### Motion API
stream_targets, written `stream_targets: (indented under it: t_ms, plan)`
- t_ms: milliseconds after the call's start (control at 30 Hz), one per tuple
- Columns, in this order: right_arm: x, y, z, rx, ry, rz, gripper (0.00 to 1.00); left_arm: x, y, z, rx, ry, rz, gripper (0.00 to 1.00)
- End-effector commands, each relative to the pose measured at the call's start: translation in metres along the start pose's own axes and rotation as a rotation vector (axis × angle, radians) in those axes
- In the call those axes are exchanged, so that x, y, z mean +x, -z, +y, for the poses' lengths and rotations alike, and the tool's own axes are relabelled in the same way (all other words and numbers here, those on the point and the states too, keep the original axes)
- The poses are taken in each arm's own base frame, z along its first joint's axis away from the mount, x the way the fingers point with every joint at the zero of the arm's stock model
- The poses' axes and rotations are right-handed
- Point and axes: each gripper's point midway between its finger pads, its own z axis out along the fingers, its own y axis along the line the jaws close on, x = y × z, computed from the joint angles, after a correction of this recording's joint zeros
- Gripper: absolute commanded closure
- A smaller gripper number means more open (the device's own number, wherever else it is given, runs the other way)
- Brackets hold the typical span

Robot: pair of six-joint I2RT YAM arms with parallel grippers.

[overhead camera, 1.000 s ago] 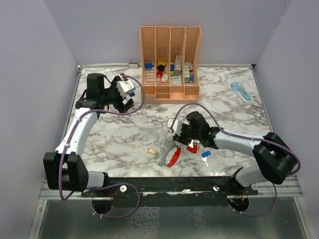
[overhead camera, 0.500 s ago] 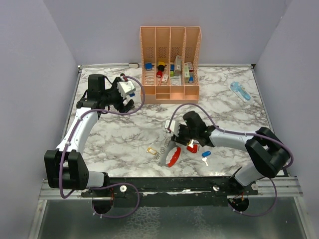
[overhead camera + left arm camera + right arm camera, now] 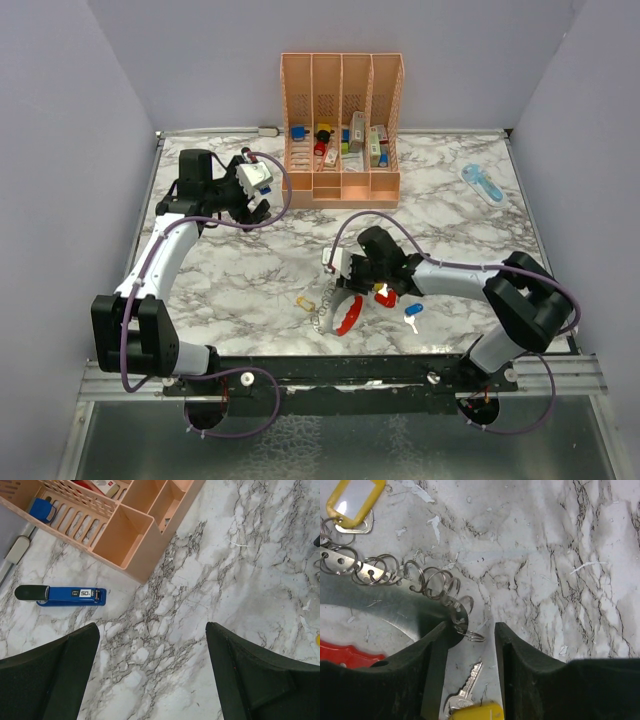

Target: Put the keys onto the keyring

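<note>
Underneath everything, the marbled bench (image 3: 250, 270), and at the upper middle of the top view the orange rack (image 3: 342, 188): no change in either. Next, the left arm (image 3: 160, 260): barely stirred over the last second, with the left tool (image 3: 151, 627) spread wide and empty above bare marble, near a blue gadget (image 3: 65, 595) at the left of its own wrist view. Then the real change, in the right arm (image 3: 450, 280): swung step by step toward the left of the top view, elbow and all, carrying the right tool (image 3: 470, 626) off the loose keys and over to the keyring (image 3: 345, 320), low and centre in that view. About half-parted, tips bare, nothing seen clamped. Flat on the bench, the keyring, seemingly little shifted: red strap (image 3: 345, 655) at the lower left of the right wrist view, chain (image 3: 420, 577) of split rings running off toward the upper left, end ring (image 3: 470, 636) lying right between the fingertips. Not yet threaded, the keys: yellow-tagged key (image 3: 352, 502) in the upper left corner beside the chain, yellow-headed key (image 3: 472, 711) low in the gap and seemingly loose, blue key (image 3: 413, 310) further right in the top view. By way of judgement: approach made, threading not begun, most likely lined up to pinch that end ring.
</note>
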Motion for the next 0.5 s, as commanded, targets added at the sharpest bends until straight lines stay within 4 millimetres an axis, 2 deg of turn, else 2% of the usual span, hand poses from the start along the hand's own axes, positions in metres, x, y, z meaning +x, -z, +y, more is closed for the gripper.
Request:
stream_targets:
  t_ms: [0,300,367,433,467]
  plan:
    - [-0.010,-0.006,-0.004,0.000,0.007,-0.011,0.61,-0.003,-0.003,-0.005,0.026,0.002,-0.026,0.09]
    - [-0.002,-0.004,-0.004,0.011,-0.041,0.037,0.75,-0.001,-0.004,-0.005,0.026,0.000,-0.021,0.09]
    - [0.000,-0.004,-0.004,0.005,-0.071,0.059,0.82,0.000,-0.004,-0.005,0.028,0.001,-0.022,0.09]
    - [0.003,-0.005,-0.003,0.007,-0.113,0.084,0.96,-0.001,-0.005,-0.004,0.029,0.000,-0.025,0.09]
    - [0.005,-0.005,-0.003,0.010,-0.137,0.097,0.98,-0.002,-0.005,-0.004,0.028,0.000,-0.026,0.09]
